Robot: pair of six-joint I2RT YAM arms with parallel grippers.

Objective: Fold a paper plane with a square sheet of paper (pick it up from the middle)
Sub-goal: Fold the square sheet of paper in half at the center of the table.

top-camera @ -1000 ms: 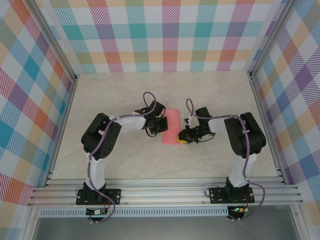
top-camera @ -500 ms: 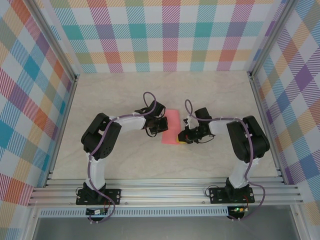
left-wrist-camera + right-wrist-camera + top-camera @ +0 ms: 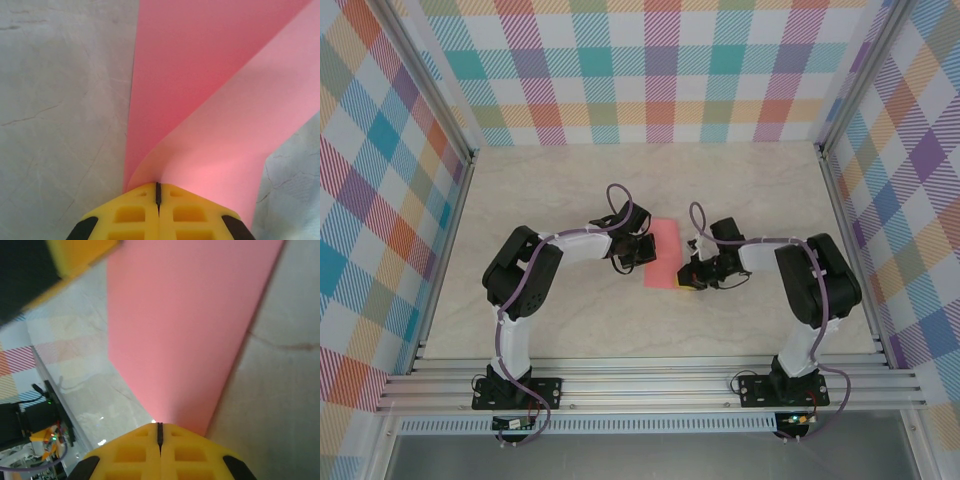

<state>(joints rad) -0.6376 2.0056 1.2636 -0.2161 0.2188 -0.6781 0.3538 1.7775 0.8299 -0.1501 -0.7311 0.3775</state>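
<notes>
You're looking down on the whole table (image 3: 570, 190) from above and behind the arms (image 3: 525, 275). Both wrist cameras are angled down, very close, from opposite sides, sharing the pink paper (image 3: 200, 75).

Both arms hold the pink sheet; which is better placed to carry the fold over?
Probably left: the left fingers pinch an edge of the sheet already curling over itself; the right fingers only clamp its near corner.

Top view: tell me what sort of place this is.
Probably a robot test booth, not a home or a shop. Plaid walls close in three sides of a pale table, aluminium rails frame it, and a left arm and right arm bolted at the near edge meet at a pink paper.
</notes>
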